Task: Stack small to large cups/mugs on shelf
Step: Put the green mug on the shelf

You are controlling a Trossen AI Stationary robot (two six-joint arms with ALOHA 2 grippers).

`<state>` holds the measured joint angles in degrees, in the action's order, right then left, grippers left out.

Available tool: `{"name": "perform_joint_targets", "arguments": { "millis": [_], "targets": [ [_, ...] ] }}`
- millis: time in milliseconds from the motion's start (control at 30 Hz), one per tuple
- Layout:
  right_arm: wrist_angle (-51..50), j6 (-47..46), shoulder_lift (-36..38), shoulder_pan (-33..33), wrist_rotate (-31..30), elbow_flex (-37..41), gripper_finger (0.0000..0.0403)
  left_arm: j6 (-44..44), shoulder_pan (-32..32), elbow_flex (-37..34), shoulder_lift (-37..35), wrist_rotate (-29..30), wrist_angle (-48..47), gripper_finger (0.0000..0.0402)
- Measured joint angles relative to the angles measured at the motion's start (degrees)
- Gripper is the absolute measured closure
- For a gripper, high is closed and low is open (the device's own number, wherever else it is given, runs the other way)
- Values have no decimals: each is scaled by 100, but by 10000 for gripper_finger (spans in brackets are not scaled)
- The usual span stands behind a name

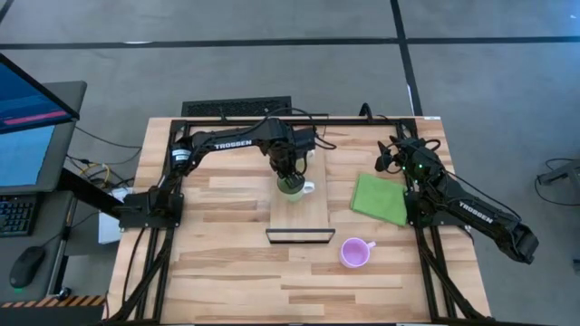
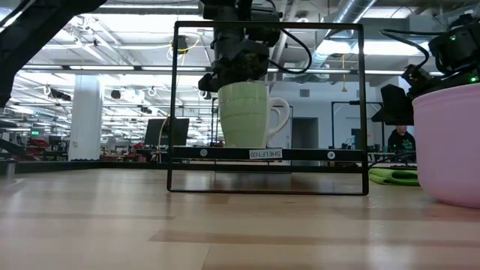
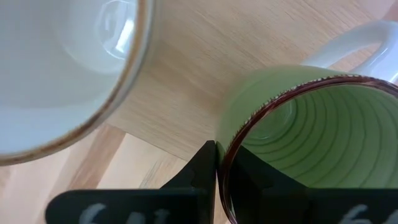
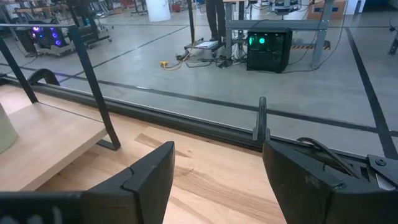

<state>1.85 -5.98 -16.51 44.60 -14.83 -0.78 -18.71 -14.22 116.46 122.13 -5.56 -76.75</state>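
Note:
My left gripper (image 1: 290, 170) points down over the middle of the light wood shelf (image 1: 304, 217), shut on the rim of the green mug (image 1: 292, 186), whose pale handle (image 2: 279, 120) points toward the table's right. In the left wrist view, the open mouth of a white mug (image 3: 56, 74) with a brown rim shows close beside the green mug (image 3: 298, 118), over the shelf wood (image 3: 180, 93). The light purple mug (image 1: 355, 253) stands upright on the tabletop, right of the shelf's dark lip (image 1: 299, 235). My right gripper (image 4: 217, 180) waits open at the table's far right (image 1: 390, 156). My left gripper pinches the green mug's rim wall (image 3: 221, 163), on the side away from the handle. One finger (image 3: 199, 171) is outside the mug and one (image 3: 261, 180) is inside. The fingers come from above, pointing down. The mug is upright with its base at the shelf top (image 2: 225, 153); resting or just clear, I cannot tell.
A flat green cloth (image 1: 381, 197) lies on the table right of the shelf. A dark metal frame (image 2: 364, 105) stands around the shelf. Both arms' bases and cables sit at the table's left and right sides.

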Motion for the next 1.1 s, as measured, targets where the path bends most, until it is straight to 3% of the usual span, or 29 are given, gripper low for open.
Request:
{"name": "perform_joint_targets", "arguments": {
  "millis": [667,1100],
  "targets": [
    [0,41,0,0,0,1,135,45,-164,0,0,56,15,382],
    [0,42,0,0,0,1,135,102,-164,0,0,197,17,310]
  ]
}}
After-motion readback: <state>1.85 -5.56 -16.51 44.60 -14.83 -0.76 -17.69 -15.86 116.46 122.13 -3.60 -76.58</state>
